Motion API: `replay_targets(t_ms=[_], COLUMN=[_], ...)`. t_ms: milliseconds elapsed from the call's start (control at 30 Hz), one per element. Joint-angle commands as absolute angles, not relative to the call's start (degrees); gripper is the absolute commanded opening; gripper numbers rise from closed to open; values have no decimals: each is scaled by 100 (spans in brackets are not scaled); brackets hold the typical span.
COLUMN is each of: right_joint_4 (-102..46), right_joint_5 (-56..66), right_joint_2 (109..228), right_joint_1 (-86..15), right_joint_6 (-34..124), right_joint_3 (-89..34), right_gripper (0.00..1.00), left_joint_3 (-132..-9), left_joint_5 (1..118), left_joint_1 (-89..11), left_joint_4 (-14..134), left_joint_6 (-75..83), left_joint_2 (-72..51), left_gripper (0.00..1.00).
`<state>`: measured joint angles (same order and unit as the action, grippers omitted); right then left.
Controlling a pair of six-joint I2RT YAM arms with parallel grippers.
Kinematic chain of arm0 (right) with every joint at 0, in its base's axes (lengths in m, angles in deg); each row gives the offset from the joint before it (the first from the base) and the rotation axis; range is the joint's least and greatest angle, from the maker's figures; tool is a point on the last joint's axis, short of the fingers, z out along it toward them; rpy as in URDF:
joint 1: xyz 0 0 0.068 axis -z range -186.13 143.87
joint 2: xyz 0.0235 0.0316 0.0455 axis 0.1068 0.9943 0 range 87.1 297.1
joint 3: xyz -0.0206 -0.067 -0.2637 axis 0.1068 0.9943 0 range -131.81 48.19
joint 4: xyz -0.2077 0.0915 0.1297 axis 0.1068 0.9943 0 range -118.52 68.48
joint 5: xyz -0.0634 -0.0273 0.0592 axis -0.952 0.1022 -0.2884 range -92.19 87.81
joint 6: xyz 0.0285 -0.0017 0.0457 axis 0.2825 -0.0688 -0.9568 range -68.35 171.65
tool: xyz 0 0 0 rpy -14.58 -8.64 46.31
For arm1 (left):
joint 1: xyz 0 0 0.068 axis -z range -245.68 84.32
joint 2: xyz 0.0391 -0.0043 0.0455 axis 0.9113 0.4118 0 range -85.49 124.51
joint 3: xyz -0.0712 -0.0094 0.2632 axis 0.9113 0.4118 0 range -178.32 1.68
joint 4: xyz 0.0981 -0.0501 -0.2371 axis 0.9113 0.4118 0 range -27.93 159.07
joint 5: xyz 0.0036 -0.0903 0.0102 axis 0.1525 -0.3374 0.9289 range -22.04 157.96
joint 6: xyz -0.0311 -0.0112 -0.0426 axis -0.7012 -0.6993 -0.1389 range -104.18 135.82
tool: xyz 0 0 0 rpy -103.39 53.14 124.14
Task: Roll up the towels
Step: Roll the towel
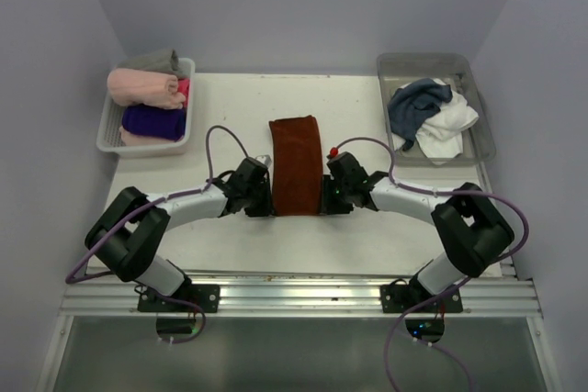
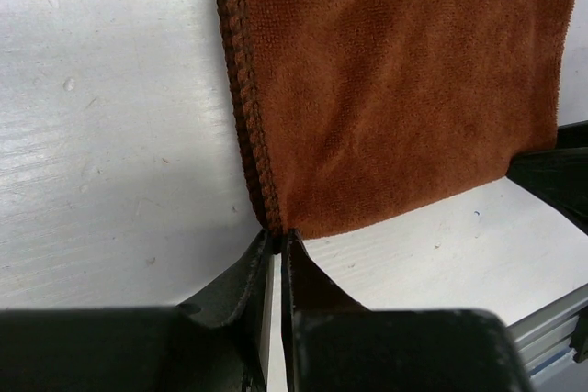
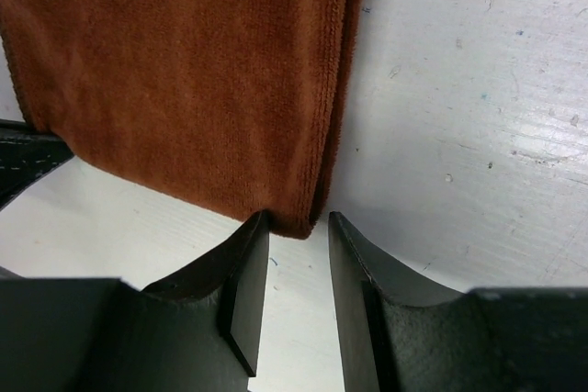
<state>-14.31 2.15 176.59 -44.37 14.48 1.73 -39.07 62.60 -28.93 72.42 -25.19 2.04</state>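
Observation:
The rust-brown towel (image 1: 295, 164) lies flat as a long folded strip in the middle of the table. My left gripper (image 1: 261, 202) is at its near left corner; in the left wrist view the gripper (image 2: 278, 235) is pinched shut on that corner of the towel (image 2: 395, 89). My right gripper (image 1: 332, 201) is at the near right corner; in the right wrist view it (image 3: 299, 218) is open, with the corner of the towel (image 3: 184, 71) between the fingertips. The slate-blue towel (image 1: 416, 104) and the white towel (image 1: 448, 127) lie crumpled in a tray.
A clear tray (image 1: 481, 131) at the back right holds the two crumpled towels. A white basket (image 1: 108, 131) at the back left holds pale pink (image 1: 142, 87) and purple (image 1: 153, 120) cloth rolls. The table's metal front rail (image 1: 294, 296) runs below the arm bases.

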Motion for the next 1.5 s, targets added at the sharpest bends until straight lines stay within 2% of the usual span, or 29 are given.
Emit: replay_targets(t_ms=[0,100,200,300,1067,1300,1467], right_joint_4=[-1718,-1850,-1947,-1956,-1096,-831,-761], right_joint_5=[115,115,106,133,-174,-561,-623], right_joint_2=[17763,17772,17807,17790,16348,16462,16901], right_joint_1=[-4462,-4454,-4462,-4462,-4603,-4603,-4594], right_joint_6=[1351,1316,1298,1307,1210,1447,1588], right_joint_3=[213,266,301,319,548,38,-392], right_gripper=[36,28,11,0,0,0,0], left_joint_3=[-3900,-3927,-3927,-3910,-3742,-4533,-4885], left_joint_5=[6339,6366,6357,6366,6383,7067,7130], left_joint_1=[-2930,-2921,-2930,-2930,-2868,-2886,-3017], left_joint_4=[7156,7183,7209,7235,7929,8536,8712], left_joint_6=[-2566,-2549,-2549,-2549,-3049,-3041,-2979], left_joint_2=[258,258,231,161,-1315,-1105,-701], left_gripper=[8,0,0,0,0,0,0])
